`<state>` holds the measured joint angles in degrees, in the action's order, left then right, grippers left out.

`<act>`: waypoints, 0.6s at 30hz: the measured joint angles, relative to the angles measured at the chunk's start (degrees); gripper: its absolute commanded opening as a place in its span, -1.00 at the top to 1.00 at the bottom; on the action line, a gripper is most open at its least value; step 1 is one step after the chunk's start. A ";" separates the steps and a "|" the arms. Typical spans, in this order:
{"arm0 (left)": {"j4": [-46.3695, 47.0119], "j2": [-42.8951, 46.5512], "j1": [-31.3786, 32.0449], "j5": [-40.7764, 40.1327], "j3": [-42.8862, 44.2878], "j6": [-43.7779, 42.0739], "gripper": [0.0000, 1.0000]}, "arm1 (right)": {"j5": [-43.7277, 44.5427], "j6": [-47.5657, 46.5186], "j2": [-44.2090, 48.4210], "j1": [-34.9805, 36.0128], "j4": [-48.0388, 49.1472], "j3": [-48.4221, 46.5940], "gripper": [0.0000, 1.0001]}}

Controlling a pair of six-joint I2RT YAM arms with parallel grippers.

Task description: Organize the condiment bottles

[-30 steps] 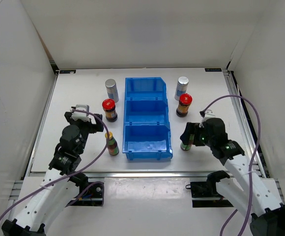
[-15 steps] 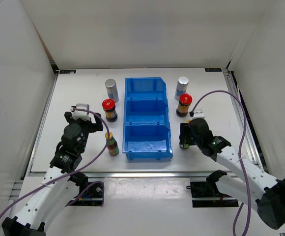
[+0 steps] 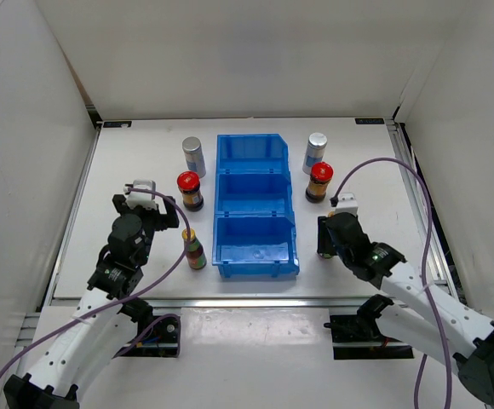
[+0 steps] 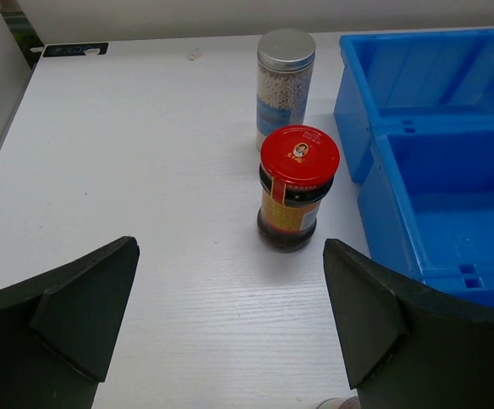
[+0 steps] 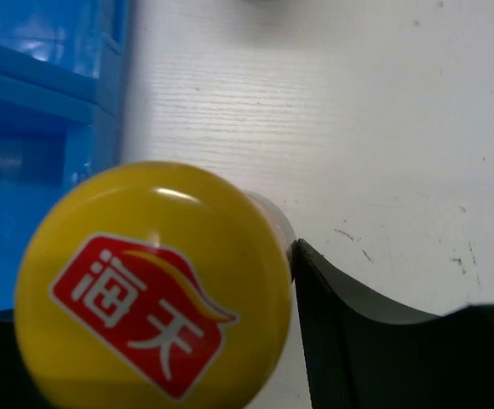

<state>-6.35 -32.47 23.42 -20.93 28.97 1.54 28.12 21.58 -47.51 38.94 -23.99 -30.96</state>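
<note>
My right claw [image 3: 324,240] is pinched onto the right yellow-capped bottle [image 5: 153,285]. On the wrist feed its round yellow cap with the red emblem fills the lower left, and one dark finger [image 5: 358,341] presses against the bottle's side just under the cap. From overhead, that bottle is mostly hidden beneath the claw. It stands upright on the table [image 3: 136,153], just right of the near compartment of the blue bin [image 3: 255,266], close to the bin wall but not in it.

Beyond the claw, on the same side, the right red-lidded jar [image 3: 318,181] stands beside the middle compartment, with the right silver-capped cylinder [image 3: 315,152] just behind it near the far compartment.

My left claw [image 4: 230,281] is spread wide with nothing between its fingers [image 4: 68,315]. It hangs over bare table to the left of the bin. Straight ahead of it stands the left red-lidded jar [image 4: 298,187], upright, and just behind that the left silver-capped cylinder [image 4: 284,85], both close to the bin's left wall yet apart from it. The left yellow-capped bottle [image 3: 195,249] stands upright by the bin's near left corner, to the right of my left arm.

All three compartments of the bin hold no bottles; all six bottles are outside it, three on each side
</note>
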 measured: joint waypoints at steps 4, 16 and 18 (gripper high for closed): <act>-0.02 -0.07 0.00 -0.26 -0.15 0.00 -1.00 | 1.14 -3.37 5.03 4.02 0.28 -0.02 0.93; 0.66 -0.09 0.00 -0.76 -0.46 0.00 -1.00 | -7.91 -10.12 1.07 8.63 11.41 -4.17 1.00; 0.79 -0.11 0.00 -0.83 -0.46 0.00 -1.00 | -9.16 -10.23 -2.23 10.05 13.94 -4.20 1.00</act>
<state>-5.56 -32.58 23.42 -21.76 28.51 1.54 18.96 11.35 -49.74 48.99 -10.04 -35.16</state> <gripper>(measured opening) 1.000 0.603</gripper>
